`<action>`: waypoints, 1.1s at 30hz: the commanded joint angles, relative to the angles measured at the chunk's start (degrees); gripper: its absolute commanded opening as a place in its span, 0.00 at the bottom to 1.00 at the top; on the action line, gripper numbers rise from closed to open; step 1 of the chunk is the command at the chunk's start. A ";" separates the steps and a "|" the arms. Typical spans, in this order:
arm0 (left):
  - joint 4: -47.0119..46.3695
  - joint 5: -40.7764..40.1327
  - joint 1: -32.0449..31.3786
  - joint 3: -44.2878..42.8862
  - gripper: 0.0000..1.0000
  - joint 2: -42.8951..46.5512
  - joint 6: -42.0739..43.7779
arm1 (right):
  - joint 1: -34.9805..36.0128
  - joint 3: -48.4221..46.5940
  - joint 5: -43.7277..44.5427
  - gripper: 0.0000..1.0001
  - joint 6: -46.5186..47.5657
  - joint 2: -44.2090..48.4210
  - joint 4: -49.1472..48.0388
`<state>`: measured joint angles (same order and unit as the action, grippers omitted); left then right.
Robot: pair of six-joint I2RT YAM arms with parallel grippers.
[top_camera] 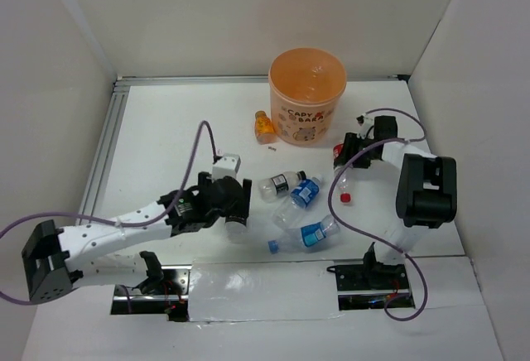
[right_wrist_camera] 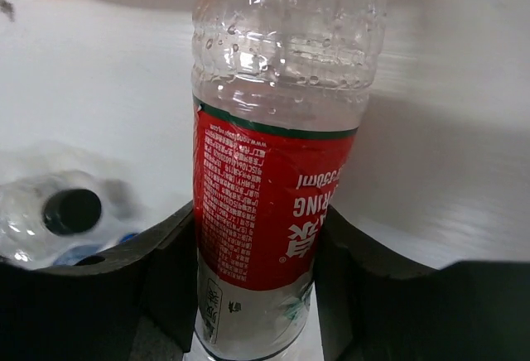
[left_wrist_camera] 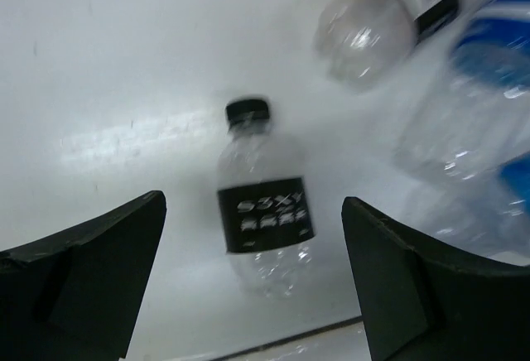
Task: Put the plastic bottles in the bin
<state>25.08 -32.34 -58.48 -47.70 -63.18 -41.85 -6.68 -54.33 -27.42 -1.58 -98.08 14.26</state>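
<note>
Gripping a clear plastic bottle with a red label (right_wrist_camera: 267, 195), the right end effector (right_wrist_camera: 258, 253) has its 2 black fingers (right_wrist_camera: 170, 262) pressed against the label on either side. Whether that bottle is off the white surface (top_camera: 166, 154) cannot be told. The left end effector (left_wrist_camera: 252, 205) is released, with its fingers spread wide. It hovers over a clear bottle with a black cap and black label (left_wrist_camera: 263, 216), which lies on the surface between the fingers, touching neither.

Right of it, in the middle of the surface, sits a loose cluster of more clear bottles, among them 2 blue-labelled bottles (top_camera: 305, 191). A stubby orange bottle (top_camera: 263, 127) lies just left of the round translucent orange bin (top_camera: 286, 108), which sits at the far edge, far and left of the right arm.

Judging by this, the task is at an early stage. At least 6 bottles are outside the bin, 1 is gripped, and what the bin already contains cannot be told.
</note>
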 commanded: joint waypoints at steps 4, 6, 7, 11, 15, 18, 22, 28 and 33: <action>3.49 3.06 -0.50 2.00 1.00 -5.45 -11.94 | -8.86 -6.83 -7.38 0.35 11.31 14.98 11.57; 2.69 3.68 -0.50 2.00 1.00 -7.39 -11.94 | -10.10 -9.03 -10.36 0.35 13.79 19.14 12.89; 2.69 4.21 -0.50 2.00 1.00 -9.31 -11.94 | -10.89 -11.13 -11.33 0.34 15.54 22.90 12.90; 1.20 6.32 0.21 1.30 1.00 -13.97 -10.54 | -10.90 -15.80 -21.23 0.35 16.18 29.43 5.10; -0.82 8.86 1.26 1.30 1.00 -17.85 -10.02 | -6.08 -22.28 -24.79 0.35 7.23 25.52 -13.95; -1.79 9.57 1.26 2.52 1.00 -17.86 -10.01 | 0.95 -29.06 -22.16 0.37 7.21 18.22 -14.61; -2.49 10.10 1.26 3.14 1.00 -17.86 -10.63 | 6.41 -36.45 -18.82 0.44 3.97 7.84 -19.08; -3.02 10.63 1.26 4.28 1.00 -17.33 -11.24 | 10.62 -47.88 -16.17 0.51 2.37 -5.44 -21.21; -1.70 10.63 1.26 4.99 1.00 -18.39 -12.65 | 11.69 -53.86 -16.17 0.52 3.78 -10.02 -20.06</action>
<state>23.03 -21.98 -57.41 -43.11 -81.28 -52.60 3.97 -103.09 -44.34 1.21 -107.53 -2.50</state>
